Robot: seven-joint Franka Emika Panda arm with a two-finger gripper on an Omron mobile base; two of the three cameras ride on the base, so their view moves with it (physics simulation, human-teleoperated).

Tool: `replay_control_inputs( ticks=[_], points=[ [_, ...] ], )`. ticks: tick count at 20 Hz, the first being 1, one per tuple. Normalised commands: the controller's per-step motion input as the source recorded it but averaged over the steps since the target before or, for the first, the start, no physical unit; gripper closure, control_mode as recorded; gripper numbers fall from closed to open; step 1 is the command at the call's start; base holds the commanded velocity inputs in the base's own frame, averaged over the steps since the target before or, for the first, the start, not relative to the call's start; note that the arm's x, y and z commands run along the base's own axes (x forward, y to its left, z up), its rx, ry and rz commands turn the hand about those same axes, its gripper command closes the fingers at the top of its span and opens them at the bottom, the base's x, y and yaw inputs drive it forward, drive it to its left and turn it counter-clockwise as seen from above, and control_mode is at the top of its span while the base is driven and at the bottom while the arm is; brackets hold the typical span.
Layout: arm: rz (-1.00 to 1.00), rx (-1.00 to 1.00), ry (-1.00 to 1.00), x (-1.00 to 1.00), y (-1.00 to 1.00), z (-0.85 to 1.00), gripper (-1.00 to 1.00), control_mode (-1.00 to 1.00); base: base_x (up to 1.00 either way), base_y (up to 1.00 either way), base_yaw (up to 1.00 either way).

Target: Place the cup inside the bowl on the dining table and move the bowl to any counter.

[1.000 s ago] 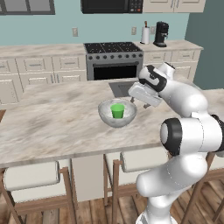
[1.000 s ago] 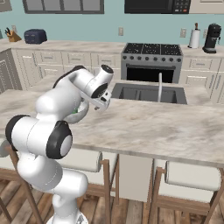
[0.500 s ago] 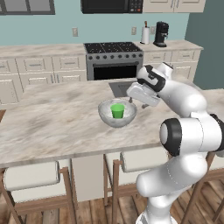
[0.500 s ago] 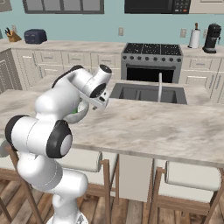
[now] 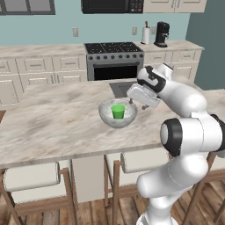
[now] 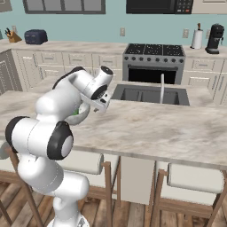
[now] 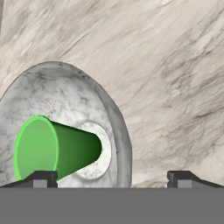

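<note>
**Bowl rim lies under the open claw, cup already inside**

Bowl is the landmark, standing on the dining table just in front of the dark sink cut-out. The cup stands upright in the bowl's middle, so that half of the task looks done; what remains, as I judge it, is taking the bowl by its wall and carrying it to the counter behind.

The gripper hangs at the sink-side edge of the bowl, tilted down toward it, jaws spread wide and holding nothing. In the hand view the bowl's rim runs between the two fingertips, nearer the one away from the cup; that tip sits outside the bowl over bare marble. The cup lies inside the rim, close to the inner fingertip.

A straight descent would probably straddle the wall; crowding the cup is the risk
</note>
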Motion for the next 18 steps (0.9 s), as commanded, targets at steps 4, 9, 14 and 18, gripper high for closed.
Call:
replay_control_inputs(
  ticks=[4, 9, 14, 18],
  points=[
    [0.01, 0.00, 0.00, 0.00, 0.00, -0.16, -1.00, -1.00, 0.00, 0.00, 0.00],
    [0.01, 0.00, 0.00, 0.00, 0.00, -0.12, -1.00, -1.00, 0.00, 0.00, 0.00],
    [0.01, 0.00, 0.00, 0.00, 0.00, -0.11, -1.00, -1.00, 0.00, 0.00, 0.00],
    [0.01, 0.00, 0.00, 0.00, 0.04, -0.11, -1.00, -1.00, 0.00, 0.00, 0.00]
  ],
)
